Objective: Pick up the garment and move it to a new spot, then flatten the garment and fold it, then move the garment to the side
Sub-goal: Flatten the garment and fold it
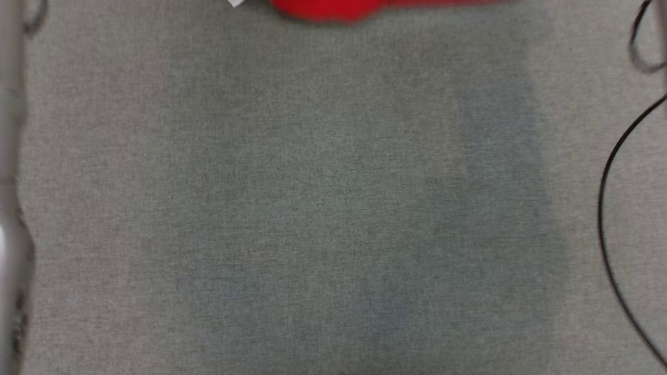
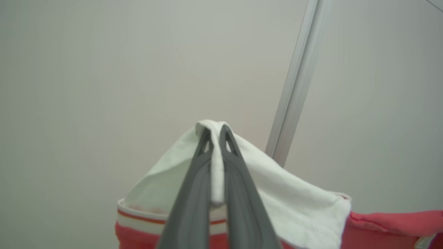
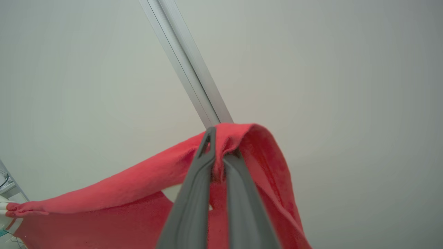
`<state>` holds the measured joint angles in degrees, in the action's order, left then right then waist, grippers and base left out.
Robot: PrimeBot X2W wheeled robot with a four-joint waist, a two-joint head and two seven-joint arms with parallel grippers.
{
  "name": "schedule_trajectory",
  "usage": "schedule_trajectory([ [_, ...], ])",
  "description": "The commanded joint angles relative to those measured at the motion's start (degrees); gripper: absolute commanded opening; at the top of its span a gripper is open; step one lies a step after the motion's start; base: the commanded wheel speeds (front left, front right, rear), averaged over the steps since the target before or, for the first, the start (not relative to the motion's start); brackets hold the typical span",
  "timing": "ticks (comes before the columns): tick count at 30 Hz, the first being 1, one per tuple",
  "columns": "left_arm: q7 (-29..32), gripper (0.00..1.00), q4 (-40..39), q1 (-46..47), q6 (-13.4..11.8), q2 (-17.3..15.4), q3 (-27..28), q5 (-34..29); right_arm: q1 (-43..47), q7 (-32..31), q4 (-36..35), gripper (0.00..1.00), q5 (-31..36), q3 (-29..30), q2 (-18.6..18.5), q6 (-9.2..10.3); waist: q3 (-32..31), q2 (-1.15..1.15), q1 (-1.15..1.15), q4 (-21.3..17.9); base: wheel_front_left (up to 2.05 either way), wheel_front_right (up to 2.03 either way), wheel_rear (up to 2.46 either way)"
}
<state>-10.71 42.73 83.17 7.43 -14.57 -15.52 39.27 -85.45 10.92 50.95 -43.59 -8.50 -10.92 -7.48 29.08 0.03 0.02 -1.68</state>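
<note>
My left hand (image 2: 216, 130) is clamped on a white fold of the garment (image 2: 297, 204), and my right hand (image 3: 221, 141) is pinched on its red edge. It hangs between them, up off the grey bench (image 1: 312, 208), with a red bit at the head view's top. Gripped at two points so it spreads, probably for laying flat.

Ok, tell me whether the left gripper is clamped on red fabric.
No: the left gripper is shut on a white fold of the garment.
</note>
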Motion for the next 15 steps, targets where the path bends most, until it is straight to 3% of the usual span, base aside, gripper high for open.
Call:
schedule_trajectory([
  [1,-0.1,0.0,0.8,2.7,0.0,-0.1,-0.4,-0.4,-2.5,-0.1,0.8,0.0,-0.2,0.1,-0.8,-0.03,1.5,-0.03,-0.02,1.2,0.0,0.0,0.0],
  [8,-1.7,0.0,4.8,17.0,0.0,0.7,-4.6,0.2,-14.1,0.4,4.4,0.0,0.2,-4.5,-1.1,-0.03,3.1,-0.03,-0.02,0.8,0.0,0.0,0.0],
  [15,-3.2,0.0,6.5,16.8,0.0,0.2,-9.6,3.3,-13.7,1.2,5.9,0.0,-1.4,-10.5,-1.6,-0.03,3.9,-0.03,-0.02,1.0,0.0,0.0,0.0],
])
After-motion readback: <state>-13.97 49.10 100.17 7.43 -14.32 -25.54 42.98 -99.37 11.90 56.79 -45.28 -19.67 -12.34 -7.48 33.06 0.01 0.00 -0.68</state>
